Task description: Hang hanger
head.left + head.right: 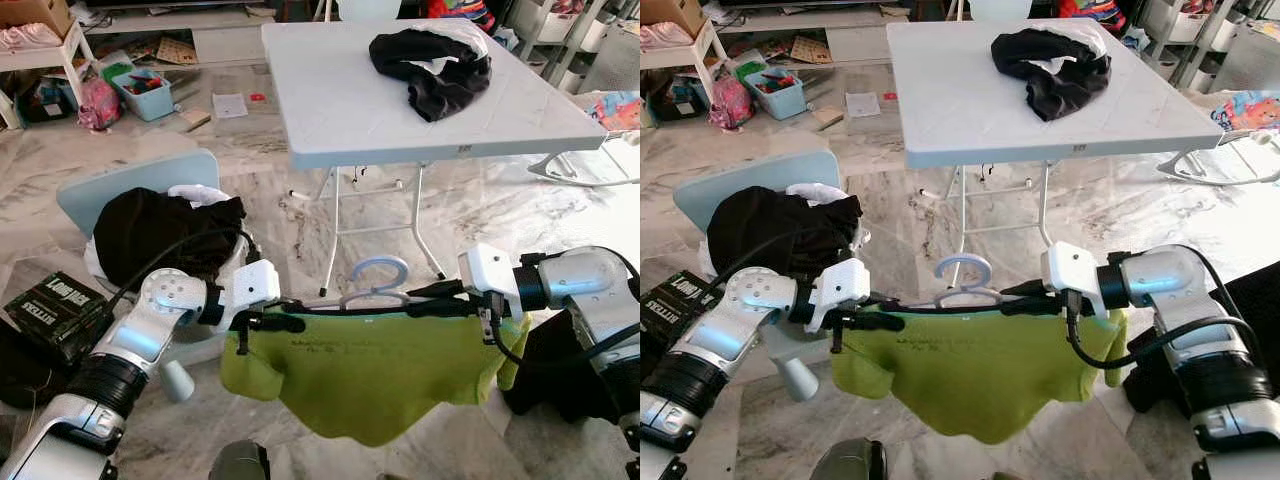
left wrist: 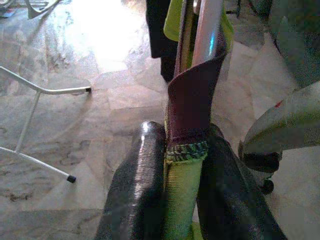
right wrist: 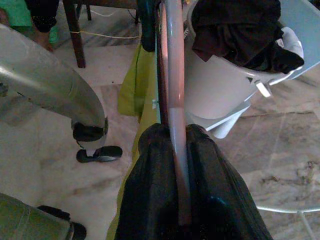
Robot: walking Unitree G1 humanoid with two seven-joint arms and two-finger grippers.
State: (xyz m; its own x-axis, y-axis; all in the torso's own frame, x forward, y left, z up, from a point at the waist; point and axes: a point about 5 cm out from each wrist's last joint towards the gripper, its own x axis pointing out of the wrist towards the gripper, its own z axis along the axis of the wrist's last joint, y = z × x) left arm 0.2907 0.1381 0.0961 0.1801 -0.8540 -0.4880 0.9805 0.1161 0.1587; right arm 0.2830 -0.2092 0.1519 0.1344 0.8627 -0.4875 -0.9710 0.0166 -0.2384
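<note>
Marble-pattern tiled floor (image 1: 480, 210), cluttered room; white square folding plastic table (image 1: 340, 110) ahead with a crumpled black garment (image 1: 432, 62) on top. Pale blue chair (image 1: 130, 185) on the robot's left, piled with dark and white clothes.

Held low in front of the body: pale lilac plastic hanger (image 1: 375, 280), hook up, its left end tucked into a lime-green knit garment (image 1: 370, 375). Left gripper (image 1: 285, 322) is clamped on the left end, pinching hanger arm and the stitched green hem together between its fingers (image 2: 137, 190). Right gripper (image 1: 440, 292) is closed on the right end, smooth glossy bar squeezed between its black fingers (image 3: 150, 185).

Risks, as judgement: the bar is slick plastic, so it could twist or slide in either grip if the arms pull apart or move unevenly. The soft limp cloth hangs lopsided, longer in the middle, and could slip off one end on a tilt. No rail visible, so the hook's target is unknown; the table edge is near and could snag the hook.
</note>
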